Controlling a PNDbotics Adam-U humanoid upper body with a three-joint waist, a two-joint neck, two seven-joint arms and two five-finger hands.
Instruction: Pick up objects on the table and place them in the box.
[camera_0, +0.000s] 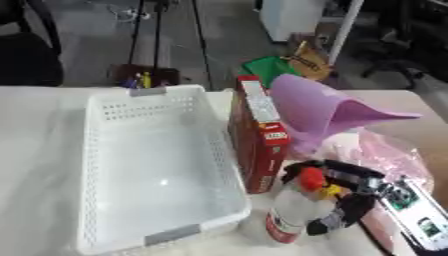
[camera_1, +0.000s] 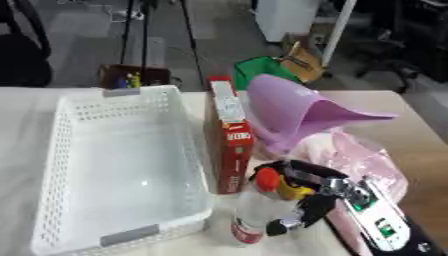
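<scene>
While the white basket (camera_0: 96, 165) stands empty, the right hand (camera_1: 306, 192) holds its fingers open beside the red-capped bottle (camera_0: 293, 210).

Table (camera_0: 35, 150) with basket (camera_0: 105, 165), red box (camera_0: 258, 150)

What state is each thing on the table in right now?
Basket: empty, flat on table.
Red box: upright on edge, beside basket.
Bottle: upright, red cap on, not held.
Right hand: open beside bottle.
Purple scoop: resting tilted.
Pink bag: lying crumpled.
</scene>
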